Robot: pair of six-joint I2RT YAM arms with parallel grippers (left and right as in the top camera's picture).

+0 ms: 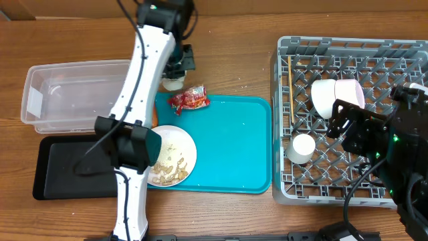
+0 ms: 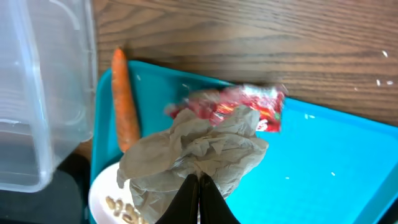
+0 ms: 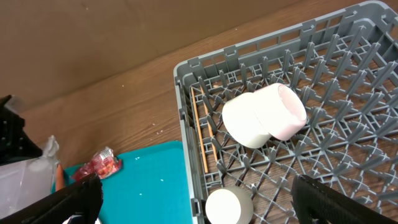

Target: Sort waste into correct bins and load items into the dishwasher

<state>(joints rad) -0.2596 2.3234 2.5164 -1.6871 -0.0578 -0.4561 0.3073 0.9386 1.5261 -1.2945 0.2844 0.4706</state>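
My left gripper [image 2: 199,182] is shut on the crumpled white tissue [image 2: 193,152] and holds it above the teal tray's far left corner; overhead the tissue [image 1: 173,83] hangs under it. The red wrapper [image 1: 189,100] and orange carrot [image 2: 124,99] lie on the tray. The white plate [image 1: 182,148] holds peanuts. The clear tub [image 1: 73,94] and black tray [image 1: 60,167] sit at the left. My right gripper [image 3: 199,205] is open and empty above the grey rack [image 1: 348,194], which holds the white bowl [image 1: 324,96], pink bowl [image 1: 352,92], white cup [image 1: 301,148] and chopsticks [image 1: 290,87].
The teal serving tray [image 1: 234,147] lies between the bins and the rack. My left arm stretches over the plate's left side and the black tray. Bare wooden table shows at the back and front.
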